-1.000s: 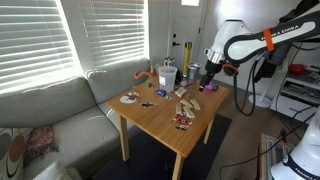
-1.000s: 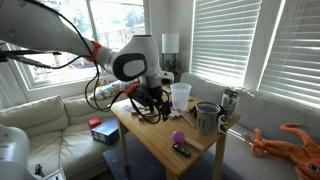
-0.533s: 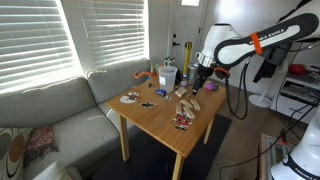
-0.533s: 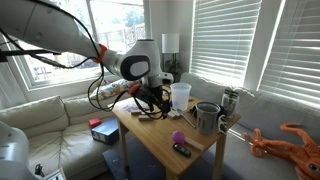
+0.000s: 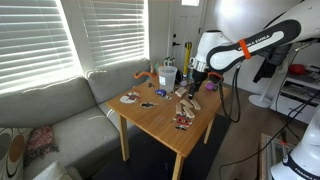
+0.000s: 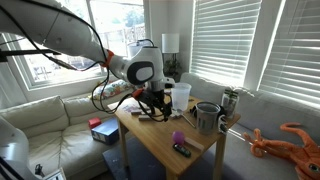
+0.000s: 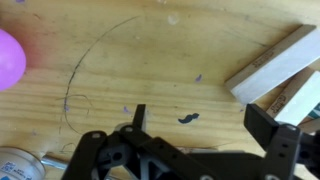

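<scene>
My gripper [image 7: 204, 122] is open over the bare wooden table [image 7: 150, 70], with nothing between its black fingers [image 7: 270, 122]. In the wrist view two pale wooden blocks [image 7: 272, 64] lie just past the right finger, and a pink-purple ball [image 7: 8, 56] shows at the left edge. In both exterior views the gripper [image 5: 195, 81] [image 6: 155, 101] hangs low over the table's far side, close to the pile of wooden blocks [image 5: 187, 101]. The purple ball [image 6: 176, 138] sits nearer the table's front.
A translucent tub [image 5: 166, 74] and a flat white cutout are on the table. A metal mug [image 6: 206, 117], a clear cup [image 6: 181, 95] and a small dark object [image 6: 183, 150] are nearby. A grey sofa [image 5: 60, 110] runs alongside, with an orange octopus toy on it.
The arm has swung in from the table's edge and now hangs lower over the tabletop beside the blocks. The jaws have stayed open.
</scene>
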`<state>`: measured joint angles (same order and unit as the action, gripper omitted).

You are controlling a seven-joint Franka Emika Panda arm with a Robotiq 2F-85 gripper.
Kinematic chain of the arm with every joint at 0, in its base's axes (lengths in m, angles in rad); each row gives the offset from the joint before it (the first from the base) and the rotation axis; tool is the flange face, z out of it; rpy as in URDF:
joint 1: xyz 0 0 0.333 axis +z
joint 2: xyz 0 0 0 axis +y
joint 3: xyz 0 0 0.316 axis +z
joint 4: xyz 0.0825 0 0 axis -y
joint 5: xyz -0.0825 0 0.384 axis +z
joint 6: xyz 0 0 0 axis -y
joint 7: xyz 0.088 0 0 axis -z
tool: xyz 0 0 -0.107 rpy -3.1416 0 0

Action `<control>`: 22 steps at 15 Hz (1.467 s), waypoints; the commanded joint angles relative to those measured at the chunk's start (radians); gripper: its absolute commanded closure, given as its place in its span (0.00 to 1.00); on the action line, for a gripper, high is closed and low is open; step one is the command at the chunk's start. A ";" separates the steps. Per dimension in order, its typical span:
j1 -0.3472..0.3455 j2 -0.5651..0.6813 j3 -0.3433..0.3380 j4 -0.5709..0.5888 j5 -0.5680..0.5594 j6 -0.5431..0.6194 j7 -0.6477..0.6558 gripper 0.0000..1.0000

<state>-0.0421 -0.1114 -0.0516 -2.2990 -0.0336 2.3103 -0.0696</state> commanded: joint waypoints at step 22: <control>0.003 0.041 -0.007 0.011 0.035 -0.007 -0.116 0.00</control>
<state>-0.0357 -0.0677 -0.0529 -2.2979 -0.0182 2.3434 -0.1444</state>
